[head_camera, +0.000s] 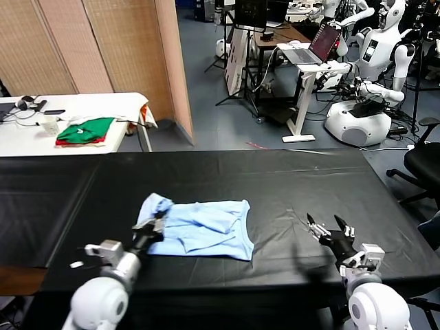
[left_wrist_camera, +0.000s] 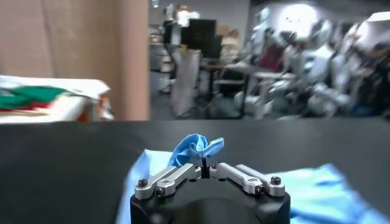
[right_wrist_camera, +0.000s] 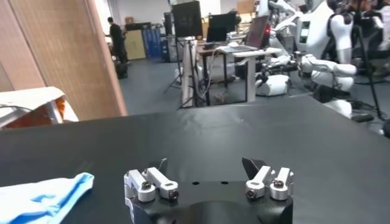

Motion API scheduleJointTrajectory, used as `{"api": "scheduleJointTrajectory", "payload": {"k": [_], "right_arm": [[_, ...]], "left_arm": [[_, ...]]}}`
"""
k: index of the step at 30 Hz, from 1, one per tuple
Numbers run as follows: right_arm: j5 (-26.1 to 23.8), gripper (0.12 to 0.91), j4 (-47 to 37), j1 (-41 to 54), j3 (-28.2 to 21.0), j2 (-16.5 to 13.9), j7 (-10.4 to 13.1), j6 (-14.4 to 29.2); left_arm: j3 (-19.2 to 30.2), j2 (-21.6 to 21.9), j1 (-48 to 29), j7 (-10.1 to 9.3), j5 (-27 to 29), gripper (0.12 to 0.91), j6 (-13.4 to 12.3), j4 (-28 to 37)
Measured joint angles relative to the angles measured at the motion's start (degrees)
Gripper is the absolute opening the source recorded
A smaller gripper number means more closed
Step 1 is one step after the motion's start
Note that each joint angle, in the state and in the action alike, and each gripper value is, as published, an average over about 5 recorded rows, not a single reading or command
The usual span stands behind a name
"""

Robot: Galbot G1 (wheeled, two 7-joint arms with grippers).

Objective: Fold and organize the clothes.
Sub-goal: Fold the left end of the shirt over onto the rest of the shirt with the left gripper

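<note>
The clothes, a pale sky-blue T-shirt, lie partly folded on the black table, left of centre. My left gripper is shut on the shirt's left edge, and a bunch of blue cloth rises lifted from between its closed jaws. My right gripper hovers over bare black table to the right of the shirt, open and empty; in the right wrist view its fingers stand wide apart, with the shirt's corner off to one side.
A white table at the back left carries green-and-red folded garments and small items. A wooden screen stands behind it. Desks, a laptop and other robots fill the room beyond the table's far edge.
</note>
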Motion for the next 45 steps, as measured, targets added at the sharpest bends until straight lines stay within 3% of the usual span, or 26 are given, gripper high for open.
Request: {"api": "scheduleJointTrajectory", "payload": {"k": [6, 15, 34, 37, 40, 45], "right_arm": [[-0.65, 0.907, 0.54, -0.85, 0.60, 0.38, -0.09, 0.01], [-1.24, 0.907, -0.23, -0.24, -0.04, 0.45, -0.13, 0.01], [-2.63, 0.907, -0.42, -0.28, -2.39, -0.15, -0.65, -0.11], [-2.64, 0.907, -0.56, -0.16, -2.96, -0.73, -1.25, -0.15], [-2.56, 0.907, -0.92, -0.21, -3.70, -1.68, -2.02, -0.14], [-2.49, 0.907, -1.18, 0.23, -5.44, -3.72, -3.13, -0.14]], "left_arm": [[6.31, -3.69, -2.91, 0.08, 0.23, 0.171, 0.16, 2.27], [12.28, -5.06, -4.40, -0.42, -1.76, 0.171, 1.38, 2.85], [16.91, -9.23, -6.75, -1.38, 5.00, 0.176, -1.72, 10.06], [17.29, -9.75, -6.20, -1.22, 4.21, 0.269, -1.91, 9.90], [17.47, -10.46, -5.83, -1.72, 0.72, 0.453, -1.85, 9.40], [17.14, -12.22, -5.80, -3.76, -10.07, 0.765, -1.49, 8.18]]}}
